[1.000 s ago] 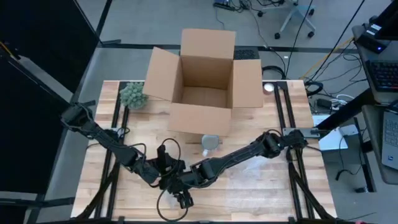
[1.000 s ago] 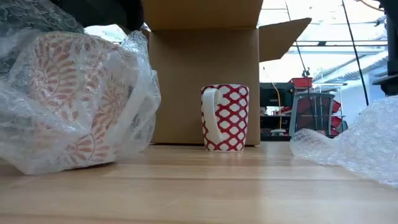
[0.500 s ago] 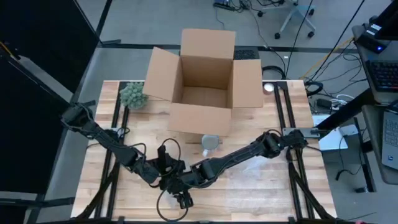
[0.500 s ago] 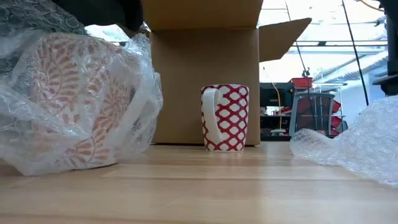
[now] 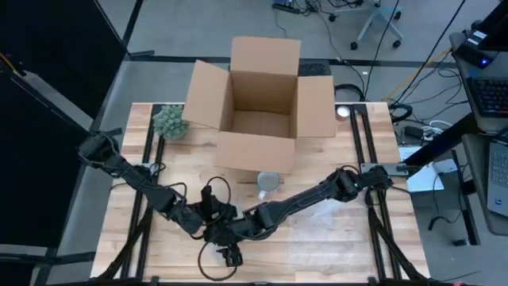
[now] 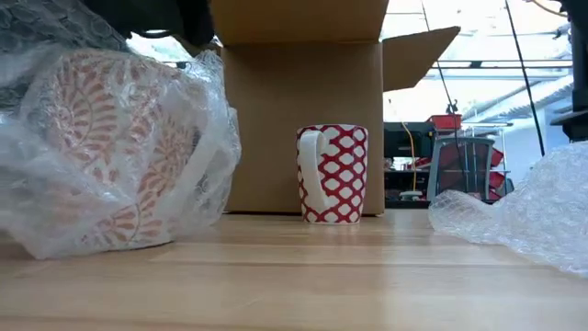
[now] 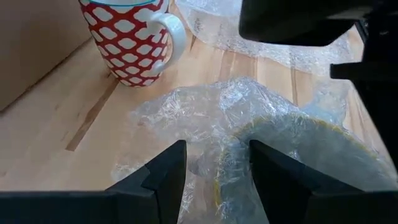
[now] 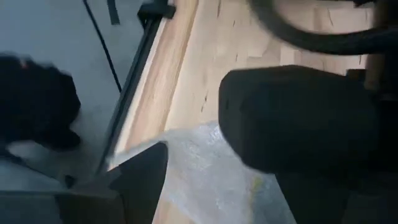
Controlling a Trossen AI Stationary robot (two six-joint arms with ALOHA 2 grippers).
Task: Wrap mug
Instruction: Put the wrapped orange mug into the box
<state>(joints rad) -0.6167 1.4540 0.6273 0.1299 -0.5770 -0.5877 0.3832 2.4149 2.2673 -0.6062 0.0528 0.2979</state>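
Plainly, no writing shows on box [image 6: 303,110] or red-patterned mug [image 6: 332,174].

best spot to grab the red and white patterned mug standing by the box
Probably the rim of the red and white patterned ceramic mug, from above: it stands upright and unwrapped, its open mouth up, so one finger can go inside the wall. Its handle faces the table's near edge, and the brown cardboard box stands right behind, blocking that side.

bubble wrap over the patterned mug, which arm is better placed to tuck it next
Left, probably: the left gripper sits open right at the bubble wrap over the wrapped mug; the right gripper's fingers show less clearly.
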